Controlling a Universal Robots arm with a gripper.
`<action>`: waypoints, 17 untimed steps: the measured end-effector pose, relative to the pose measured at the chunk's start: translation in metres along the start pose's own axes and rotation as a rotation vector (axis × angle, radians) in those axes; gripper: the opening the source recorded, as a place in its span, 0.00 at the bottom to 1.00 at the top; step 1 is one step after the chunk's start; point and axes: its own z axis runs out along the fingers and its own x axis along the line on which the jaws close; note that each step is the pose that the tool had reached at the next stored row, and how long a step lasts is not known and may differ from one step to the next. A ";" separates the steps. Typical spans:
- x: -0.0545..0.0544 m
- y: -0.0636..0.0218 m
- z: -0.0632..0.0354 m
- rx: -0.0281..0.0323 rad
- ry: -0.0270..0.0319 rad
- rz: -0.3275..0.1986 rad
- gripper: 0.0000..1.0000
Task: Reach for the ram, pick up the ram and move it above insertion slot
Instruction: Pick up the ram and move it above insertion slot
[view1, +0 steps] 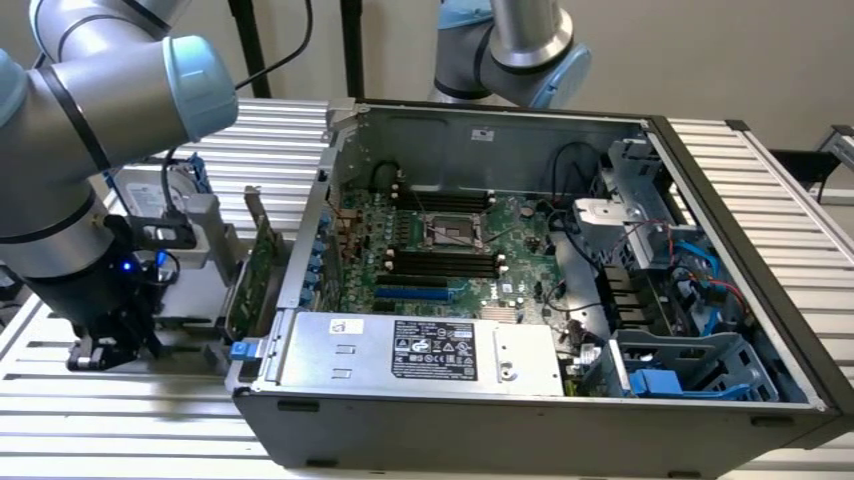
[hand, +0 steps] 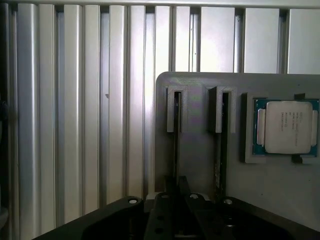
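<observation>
The ram (hand: 176, 140) stands edge-on in one slot of a grey holder (hand: 200, 165), so it shows as a thin dark line. My gripper (hand: 177, 186) sits low over it, its two dark fingers drawn together at the stick's near end. In the exterior view the gripper (view1: 107, 350) is down at the holder (view1: 187, 300), on the exterior view's left, outside the open computer case. The black memory slots (view1: 441, 265) lie on the motherboard inside the case, well to the exterior view's right of the gripper.
A second edge-on stick (hand: 220, 150) fills the neighbouring holder slot, and a processor chip (hand: 285, 127) lies beside it. A larger green card (view1: 254, 275) stands upright between the holder and the case wall. The power supply (view1: 427, 350) sits at the case front. A second arm (view1: 527, 50) stands behind.
</observation>
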 end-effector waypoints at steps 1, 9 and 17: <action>0.000 -0.0001 -0.0002 0.0001 0.0000 0.000 0.14; 0.000 0.0001 -0.0069 -0.0014 0.0001 0.000 0.14; 0.000 0.0005 -0.0226 -0.0045 0.0003 0.000 0.14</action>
